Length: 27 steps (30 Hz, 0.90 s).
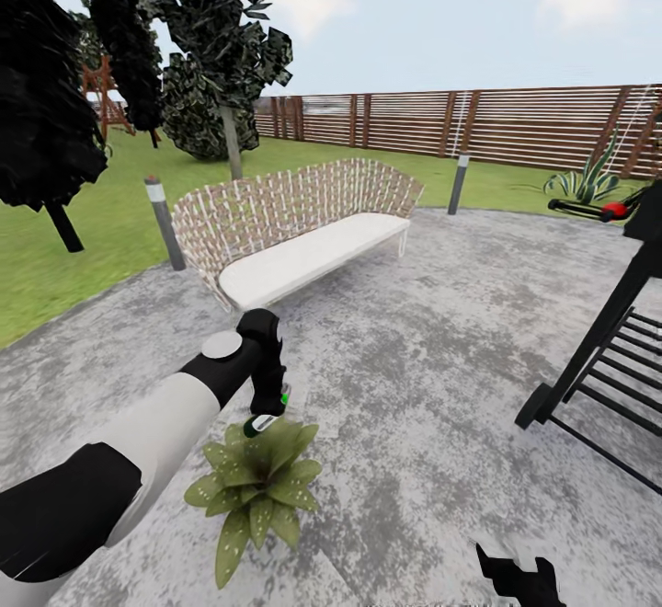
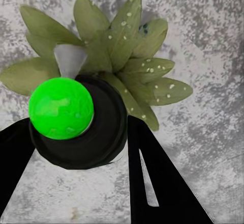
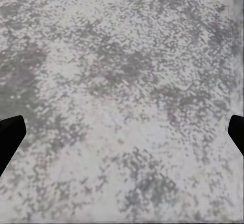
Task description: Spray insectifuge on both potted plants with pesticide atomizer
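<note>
Directly above 1 potted plant (image 1: 256,481), left tool (image 2: 81,147) grips pesticide atomizer (image 2: 76,127).

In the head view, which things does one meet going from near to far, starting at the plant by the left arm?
Potted plant → sprayer in the left gripper → wicker sofa → tree → wooden fence.

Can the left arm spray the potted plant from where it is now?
Probably yes. The left gripper holds the atomizer just above the potted plant, nozzle end pointing down at its leaves, with nothing between them; white specks already dot several leaves.
</note>
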{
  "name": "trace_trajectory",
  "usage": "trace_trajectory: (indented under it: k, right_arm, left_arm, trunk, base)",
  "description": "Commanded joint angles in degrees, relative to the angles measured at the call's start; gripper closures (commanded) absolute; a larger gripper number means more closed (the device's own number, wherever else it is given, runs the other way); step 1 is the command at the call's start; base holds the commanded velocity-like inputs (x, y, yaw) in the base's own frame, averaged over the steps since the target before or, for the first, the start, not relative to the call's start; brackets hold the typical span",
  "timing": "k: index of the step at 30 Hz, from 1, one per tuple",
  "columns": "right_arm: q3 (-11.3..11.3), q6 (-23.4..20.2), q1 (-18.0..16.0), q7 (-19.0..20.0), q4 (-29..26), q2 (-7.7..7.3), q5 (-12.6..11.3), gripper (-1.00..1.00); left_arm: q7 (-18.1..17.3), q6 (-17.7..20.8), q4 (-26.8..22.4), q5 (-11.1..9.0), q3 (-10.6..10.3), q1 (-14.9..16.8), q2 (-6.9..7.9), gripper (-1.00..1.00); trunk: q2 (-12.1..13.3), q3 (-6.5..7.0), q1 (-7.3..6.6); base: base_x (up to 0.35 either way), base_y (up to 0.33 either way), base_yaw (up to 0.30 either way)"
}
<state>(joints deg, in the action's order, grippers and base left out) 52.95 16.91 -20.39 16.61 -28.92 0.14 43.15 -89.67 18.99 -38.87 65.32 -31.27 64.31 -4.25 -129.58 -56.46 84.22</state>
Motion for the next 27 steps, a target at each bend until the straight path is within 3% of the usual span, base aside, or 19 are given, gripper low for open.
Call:
trace_trajectory:
  k: [1,7,9,11,13,20,27]
  right_arm:
    - [0.49,0.27,-0.10,0.44,0.00,0.03,0.36,-1.00]
    - [0.49,0.23,-0.09,0.44,0.00,0.03,0.36,-1.00]
    - [0.49,0.23,-0.09,0.44,0.00,0.03,0.36,-1.00]
    - [0.49,0.23,-0.09,0.44,0.00,0.03,0.36,-1.00]
    - [0.47,0.23,-0.09,0.44,0.00,0.03,0.36,-1.00]
    - [0.42,0.23,-0.09,0.44,0.00,0.03,0.36,-1.00]
    - [0.46,0.23,-0.09,0.44,0.00,0.03,0.36,-1.00]
  left_arm:
    - [-0.33,0.62,-0.06,0.29,-0.09,0.03,-0.02,1.00]
    - [-0.33,0.67,-0.07,0.45,-0.25,-0.01,-0.04,1.00]
    - [-0.33,0.69,-0.07,1.72,-1.07,-0.12,0.12,1.00]
    - [-0.33,0.76,-0.07,4.26,-1.47,-0.21,0.16,1.00]
    - [-0.33,0.82,-0.07,5.05,-1.56,-0.23,0.02,1.00]
    - [-0.33,1.20,-0.07,5.24,-1.43,-1.18,-0.22,1.00]
    - [-0.33,1.22,-0.07,5.13,-1.42,-2.03,-0.35,1.00]
  trunk:
    - [-0.02,-0.05,-0.01]
    - [-0.02,-0.05,-0.01]
    - [-0.02,-0.05,-0.01]
    - [-0.02,-0.05,-0.01]
    - [-0.02,-0.05,-0.01]
    - [-0.02,-0.05,-0.01]
    - [-0.02,-0.05,-0.01]
  base:
    - [0.000,0.000,-0.295]
    - [0.000,0.000,-0.213]
    - [-0.055,0.000,-0.026]
    - [-0.245,0.023,-0.006]
    - [-0.287,0.143,-0.002]
    - [-0.092,0.272,0.000]
    - [0.153,0.294,0.000]
